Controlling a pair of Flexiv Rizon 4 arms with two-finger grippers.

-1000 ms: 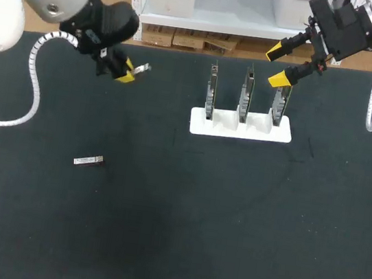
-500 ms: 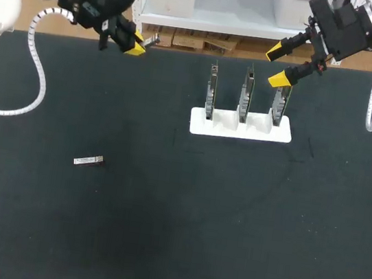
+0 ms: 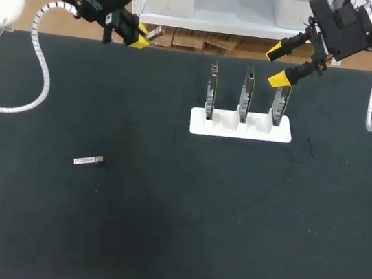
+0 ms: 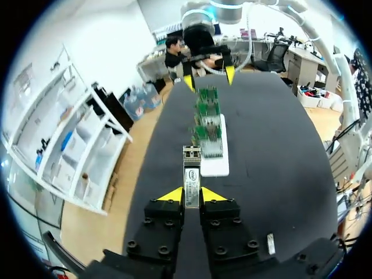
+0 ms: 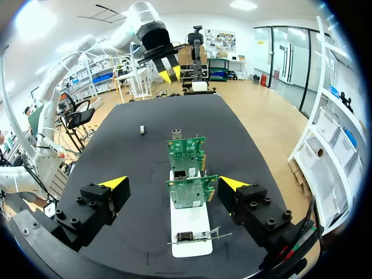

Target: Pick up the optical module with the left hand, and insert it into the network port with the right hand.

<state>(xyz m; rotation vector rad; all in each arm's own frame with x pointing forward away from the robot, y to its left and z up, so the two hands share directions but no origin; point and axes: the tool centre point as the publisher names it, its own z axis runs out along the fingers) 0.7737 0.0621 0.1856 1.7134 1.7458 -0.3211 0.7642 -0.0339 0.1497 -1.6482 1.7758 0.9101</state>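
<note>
Left gripper [image 4: 192,195] pinching optical module [image 4: 191,173], right gripper [image 5: 173,184] wide near cards [image 5: 187,152]; spare module [image 3: 88,161] apart

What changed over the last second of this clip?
The left gripper, shut on the optical module throughout, lifted it higher above the table. Nothing was grasped or released. The right gripper stayed open over the white stand, and the second module lay unmoved.

A: State of the optical module [image 4: 192,174]?
B: Slim, silver, clamped between left fingers [image 4: 172,194], poking forward.
A: Ports?
B: Three green cards [image 5: 187,152] upright in white stand [image 3: 224,124]. Second module [image 3: 88,160] lies flat on bench [image 3: 172,235].
</note>
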